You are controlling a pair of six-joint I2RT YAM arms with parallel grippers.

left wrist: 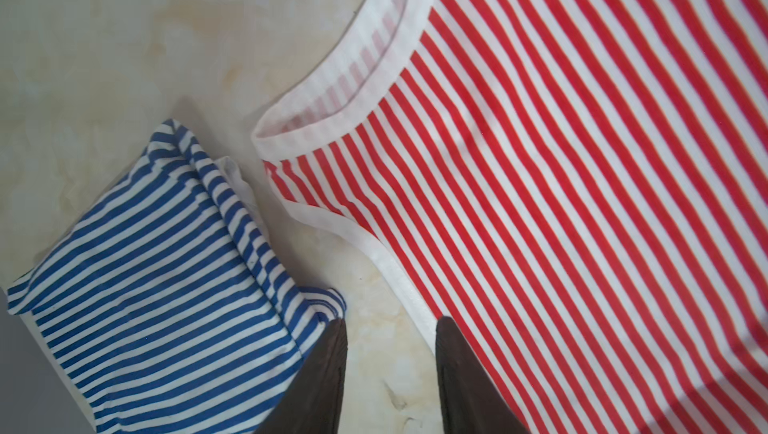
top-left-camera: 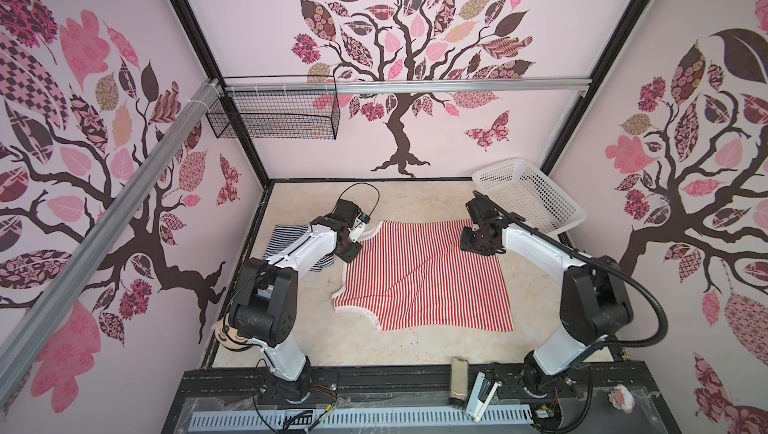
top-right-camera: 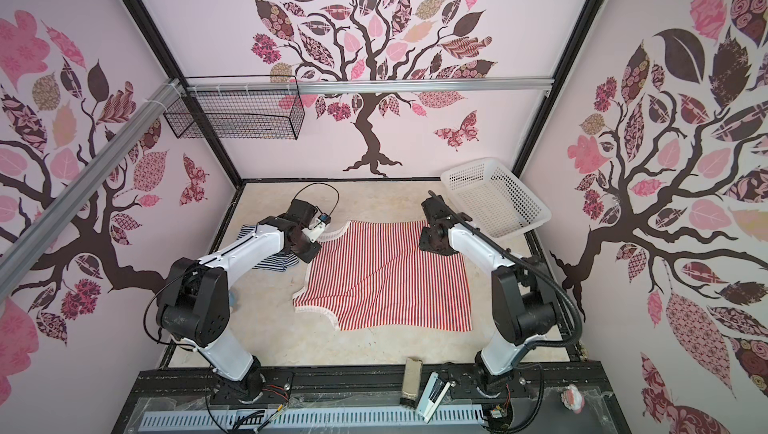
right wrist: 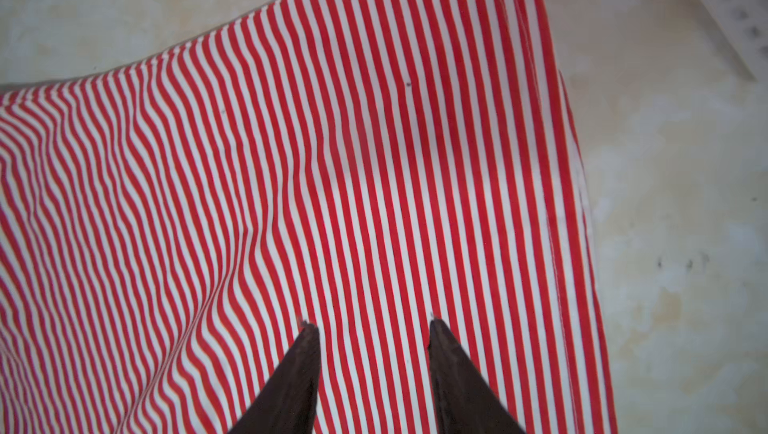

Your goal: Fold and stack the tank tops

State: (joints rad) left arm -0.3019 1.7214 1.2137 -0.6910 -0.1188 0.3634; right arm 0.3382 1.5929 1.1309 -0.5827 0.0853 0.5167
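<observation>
The white perforated plastic basket (top-left-camera: 536,199) leans tilted in the far right corner, its bare floor showing. The red-and-white striped knit tank top (top-left-camera: 424,282) lies flat on the beige table (top-left-camera: 374,344), with the folded navy-and-white striped tank top (left wrist: 158,286) just beside its left edge. Both arms bend downward with fingers spread, the left gripper (left wrist: 390,321) over the gap between the tops and the right gripper (right wrist: 370,323) over the red one.

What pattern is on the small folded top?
The folded top: navy-and-white stripes, clearest in left wrist view.

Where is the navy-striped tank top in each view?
In a top view: navy-striped tank top, left of the red-striped tank top.
In a top view: navy-striped tank top, same place.
Left wrist: folded, beside the red-striped tank top.
Right wrist: not in it.
Shared landmark: red-striped tank top.
</observation>
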